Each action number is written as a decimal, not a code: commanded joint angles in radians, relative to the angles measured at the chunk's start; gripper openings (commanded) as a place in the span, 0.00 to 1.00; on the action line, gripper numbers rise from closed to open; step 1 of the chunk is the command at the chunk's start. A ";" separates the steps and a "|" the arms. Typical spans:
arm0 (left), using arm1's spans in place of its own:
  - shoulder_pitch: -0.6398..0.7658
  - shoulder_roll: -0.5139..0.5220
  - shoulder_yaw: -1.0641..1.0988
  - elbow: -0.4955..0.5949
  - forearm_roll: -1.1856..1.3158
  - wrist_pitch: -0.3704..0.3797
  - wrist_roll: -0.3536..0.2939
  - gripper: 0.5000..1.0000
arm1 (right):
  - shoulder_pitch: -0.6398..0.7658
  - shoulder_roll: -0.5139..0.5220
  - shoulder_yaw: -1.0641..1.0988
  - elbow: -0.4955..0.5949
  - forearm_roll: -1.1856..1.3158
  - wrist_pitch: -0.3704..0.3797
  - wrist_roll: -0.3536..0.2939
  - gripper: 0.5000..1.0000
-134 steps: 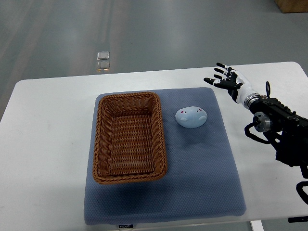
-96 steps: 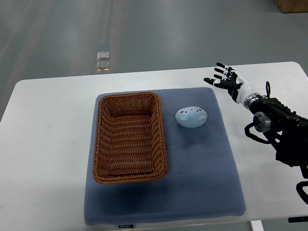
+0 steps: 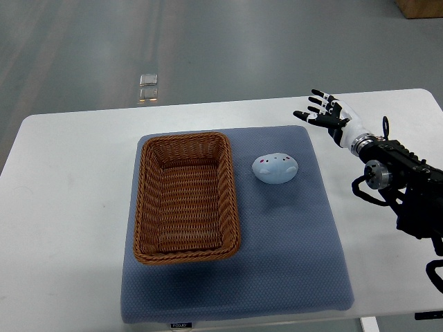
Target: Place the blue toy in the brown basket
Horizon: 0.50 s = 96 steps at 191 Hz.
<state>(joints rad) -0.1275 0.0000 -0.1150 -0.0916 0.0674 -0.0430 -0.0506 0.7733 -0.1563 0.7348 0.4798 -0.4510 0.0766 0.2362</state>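
Note:
A pale blue round toy [image 3: 275,167] with a small face lies on the grey-blue mat [image 3: 277,242], just right of the brown wicker basket [image 3: 185,197]. The basket holds nothing. My right hand [image 3: 323,112] hovers over the white table beyond the mat's upper right corner, fingers spread, holding nothing. It is up and to the right of the toy, well apart from it. The left arm does not show.
The white table [image 3: 69,207] carries the mat. My right arm's black forearm and cables [image 3: 401,180] lie along the table's right side. Grey floor lies beyond the far edge, with a small shiny object [image 3: 148,86] on it.

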 commanded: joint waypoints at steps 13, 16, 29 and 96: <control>0.000 0.000 0.000 0.004 0.000 0.000 0.000 1.00 | 0.004 -0.002 0.006 -0.001 0.000 0.002 0.000 0.83; 0.000 0.000 0.000 0.004 0.000 0.000 0.000 1.00 | 0.004 -0.002 0.006 -0.001 0.000 0.002 0.000 0.83; 0.000 0.000 0.000 0.007 0.000 0.000 0.000 1.00 | 0.004 -0.003 0.011 -0.001 0.003 0.003 0.000 0.83; 0.000 0.000 0.000 0.003 0.000 0.000 0.000 1.00 | 0.003 -0.019 0.012 0.000 0.003 0.015 -0.002 0.83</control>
<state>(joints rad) -0.1276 0.0000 -0.1150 -0.0869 0.0674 -0.0430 -0.0506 0.7750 -0.1628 0.7484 0.4799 -0.4481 0.0817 0.2387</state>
